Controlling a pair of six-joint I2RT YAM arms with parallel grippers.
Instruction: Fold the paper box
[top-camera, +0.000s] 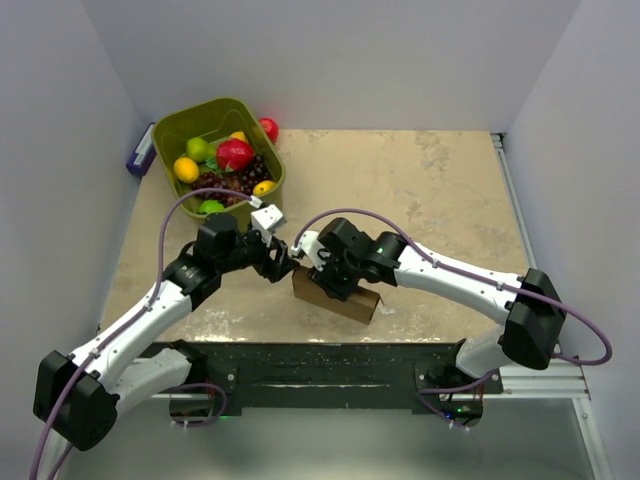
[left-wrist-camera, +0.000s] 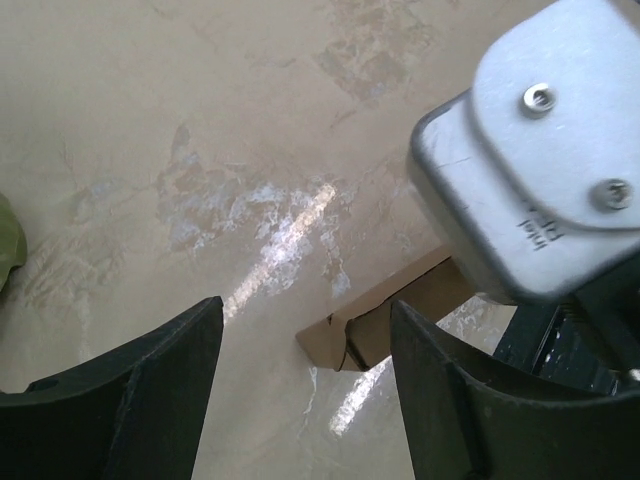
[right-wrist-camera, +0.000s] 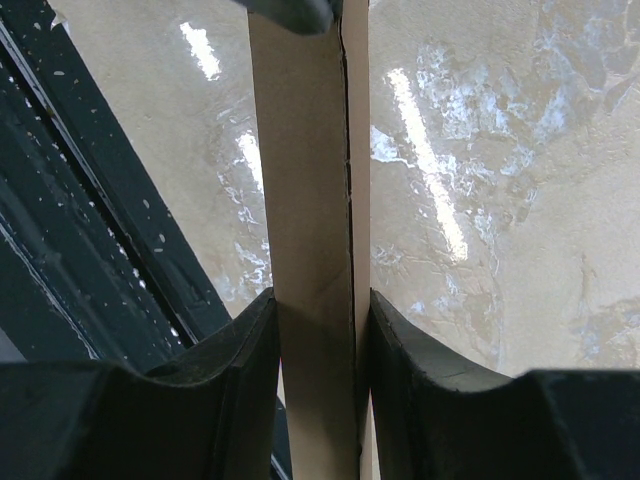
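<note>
Brown paper box (top-camera: 350, 302) at near middle of table (top-camera: 450, 200), pinched edgewise in right claw (right-wrist-camera: 322, 300); left claw (left-wrist-camera: 307, 312) open and empty, just beside its left end. Folding judged incomplete: flaps not yet tucked.

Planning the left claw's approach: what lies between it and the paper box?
Only bare tabletop separates the left claw from the paper box, as the left wrist view shows.

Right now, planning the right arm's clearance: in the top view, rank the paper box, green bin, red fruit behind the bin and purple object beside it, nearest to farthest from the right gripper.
1. paper box, clamped in the right gripper, near centre.
2. green bin, far left.
3. red fruit, behind the bin's right corner.
4. purple object, by the left wall.
</note>
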